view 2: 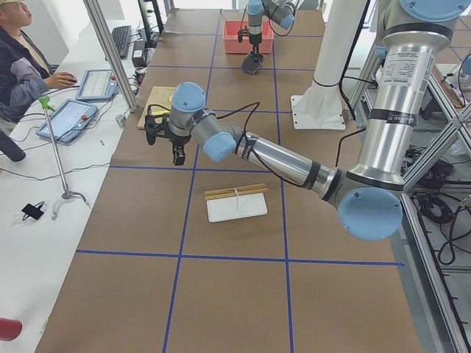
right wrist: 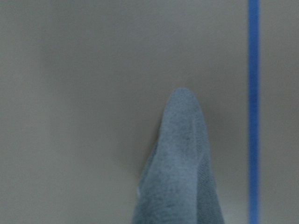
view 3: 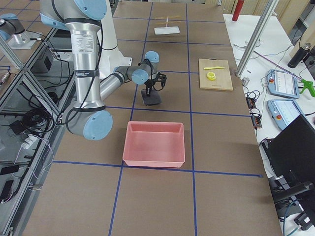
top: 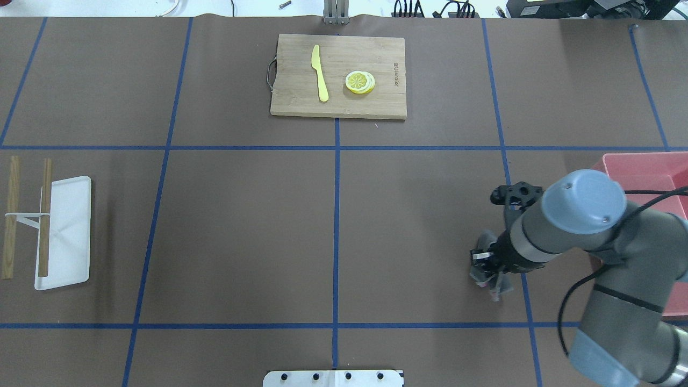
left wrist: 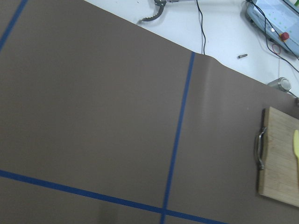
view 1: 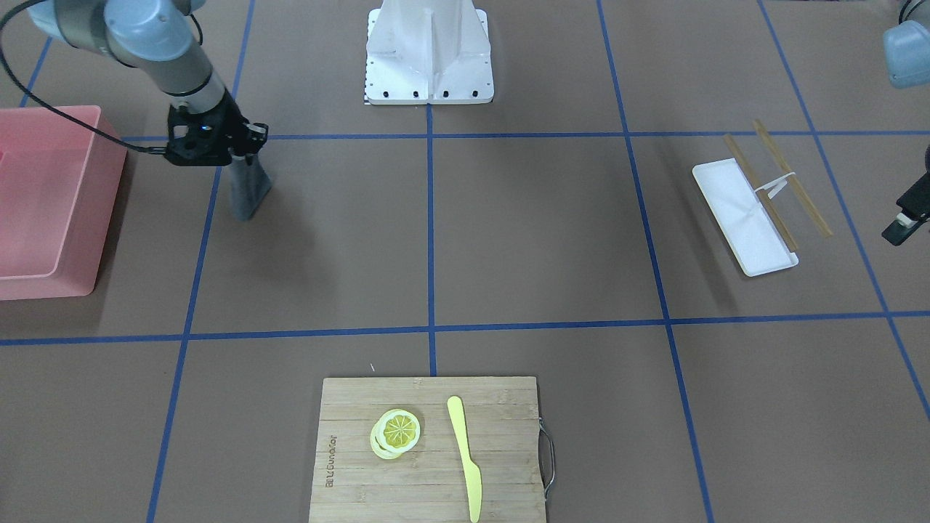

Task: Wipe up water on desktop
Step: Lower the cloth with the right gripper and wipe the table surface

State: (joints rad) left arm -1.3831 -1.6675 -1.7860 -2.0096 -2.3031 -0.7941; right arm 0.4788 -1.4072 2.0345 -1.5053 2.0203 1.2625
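Note:
The desktop [view 1: 538, 232] is a brown surface crossed by blue tape lines. I see no water on it. My right gripper [view 1: 243, 154] is shut on a grey cloth [view 1: 247, 192] that hangs down, its lower end above the desktop beside a blue line. The cloth fills the bottom of the right wrist view [right wrist: 180, 172]. In the overhead view the right gripper [top: 486, 269] is near the pink bin. My left gripper [view 1: 902, 224] shows only at the view's edge, above the desktop; its jaws are unclear.
A pink bin [view 1: 43, 203] stands close beside the right arm. A white tray [view 1: 745, 218] with wooden chopsticks [view 1: 792, 178] lies on the left arm's side. A bamboo cutting board [view 1: 429, 450] holds lemon slices [view 1: 396, 432] and a yellow knife [view 1: 465, 454]. The white arm mount [view 1: 429, 54] is at the robot's side.

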